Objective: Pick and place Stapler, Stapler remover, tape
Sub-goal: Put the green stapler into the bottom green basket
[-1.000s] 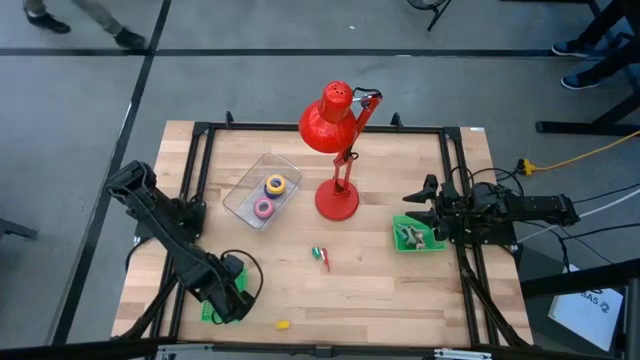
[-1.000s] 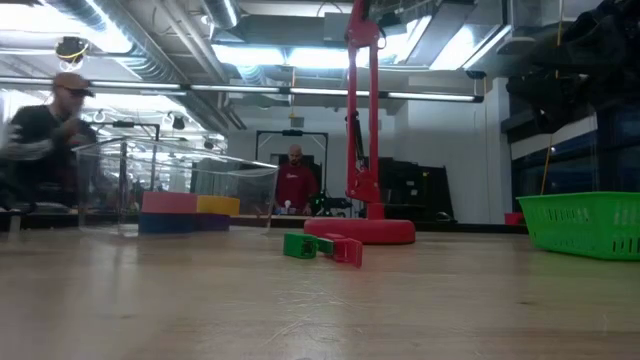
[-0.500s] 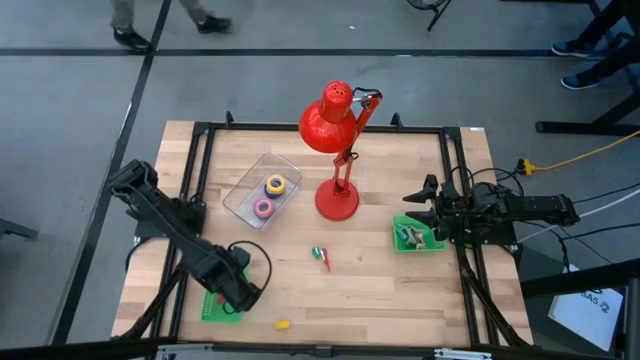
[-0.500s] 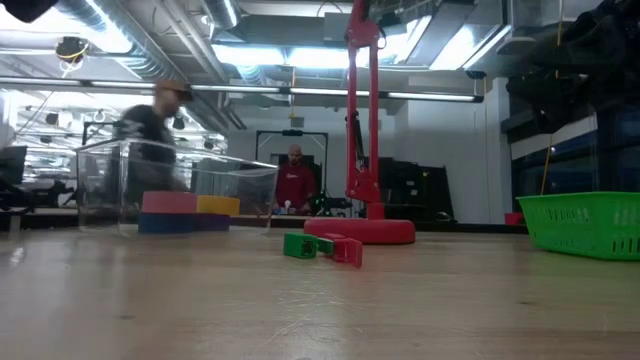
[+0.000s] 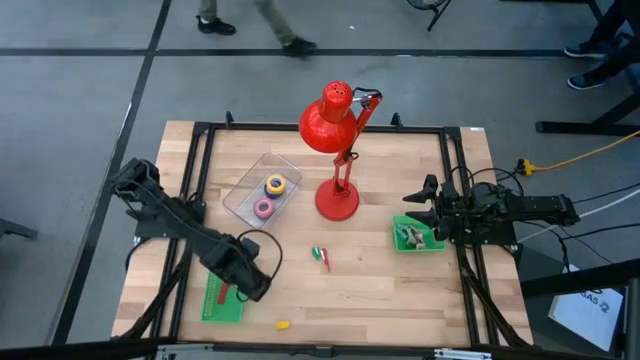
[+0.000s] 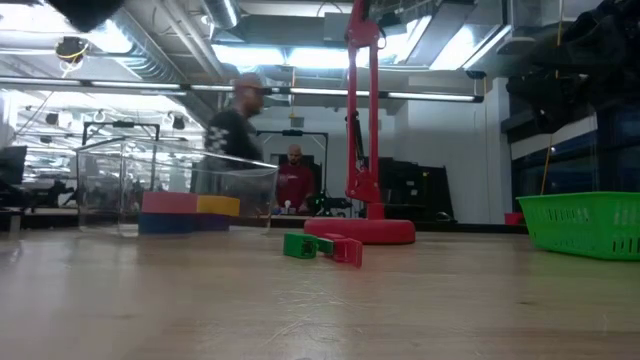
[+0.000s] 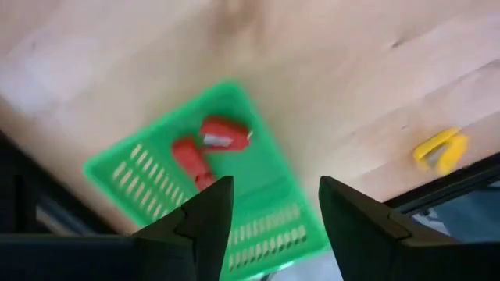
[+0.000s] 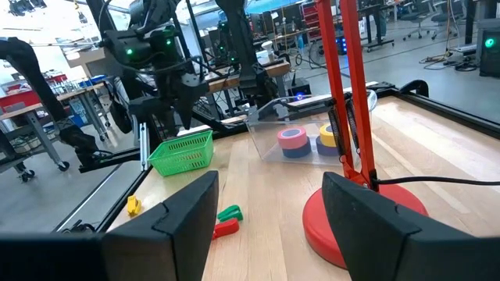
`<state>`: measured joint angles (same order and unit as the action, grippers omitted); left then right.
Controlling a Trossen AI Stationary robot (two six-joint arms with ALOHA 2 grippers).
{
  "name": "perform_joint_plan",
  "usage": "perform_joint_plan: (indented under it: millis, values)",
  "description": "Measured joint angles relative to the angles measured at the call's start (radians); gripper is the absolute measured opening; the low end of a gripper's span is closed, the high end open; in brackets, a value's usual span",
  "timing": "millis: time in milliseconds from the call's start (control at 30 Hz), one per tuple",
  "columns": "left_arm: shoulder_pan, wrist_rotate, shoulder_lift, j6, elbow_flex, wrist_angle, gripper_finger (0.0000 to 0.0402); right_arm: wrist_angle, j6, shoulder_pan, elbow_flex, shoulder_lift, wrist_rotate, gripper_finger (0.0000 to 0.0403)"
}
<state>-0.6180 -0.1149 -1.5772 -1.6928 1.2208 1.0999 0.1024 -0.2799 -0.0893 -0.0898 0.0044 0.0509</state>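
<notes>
Left claw [image 5: 243,285] has moved sideways away from the green basket [image 5: 224,299] at the near-left of the surface [image 5: 400,290]; a second ago it was over that basket. Fingers now spread apart, nothing between them. Directly below the claw, in the left wrist view, a red stapler [image 7: 209,148] lies inside the basket: judged as just released, so that item counts as placed.

Right claw [image 5: 425,213] waits wide open and empty over the second green basket [image 5: 417,236], unchanged.

Left to do, by my reading: green-and-red piece [image 5: 321,256], probably the stapler remover, lies on the surface ahead of the left claw; tape rolls [image 5: 270,196] sit in the clear bin [image 5: 240,195] beyond it.
</notes>
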Motion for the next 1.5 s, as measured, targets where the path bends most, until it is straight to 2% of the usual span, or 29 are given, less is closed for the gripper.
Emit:
perform_joint_plan:
  millis: [200, 367, 500, 667, 800, 933, 1100, 1333, 1500]
  values:
    - [0.091, 0.135, 0.000, 0.151, 0.068, -0.008, 0.0173, 0.000, 0.000, 0.000, 0.000, 0.000, 0.000, 0.0232]
    - [0.174, 0.301, 0.000, 0.302, 0.122, -0.093, 0.0167, 0.000, 0.000, 0.000, 0.000, 0.000, 0.000, 0.0232]
    - [0.245, 0.410, -0.011, 0.460, 0.152, -0.227, 0.0163, 0.000, -0.001, 0.000, 0.000, 0.000, 0.000, 0.0232]
    - [0.322, 0.472, -0.050, 0.689, 0.159, -0.480, 0.0161, 0.000, -0.001, 0.000, 0.000, 0.000, 0.000, 0.0232]
    - [0.365, 0.467, -0.101, 0.815, 0.160, -0.624, 0.0161, 0.000, -0.001, 0.000, 0.000, 0.000, 0.000, 0.0232]
    - [0.391, 0.375, -0.157, 0.925, 0.160, -0.663, 0.0159, 0.000, -0.001, 0.000, 0.000, 0.000, 0.000, 0.0232]
    - [0.399, 0.279, -0.213, 1.060, 0.160, -0.640, 0.0159, 0.000, -0.001, 0.000, 0.001, 0.000, 0.000, 0.0232]
    - [0.381, 0.281, -0.249, 1.393, 0.160, -0.503, 0.0161, 0.000, -0.001, 0.000, 0.001, 0.000, 0.000, 0.0232]
    - [0.394, 0.278, -0.283, 1.546, 0.160, -0.448, 0.0159, -0.002, -0.001, 0.000, 0.001, 0.000, 0.000, 0.0232]
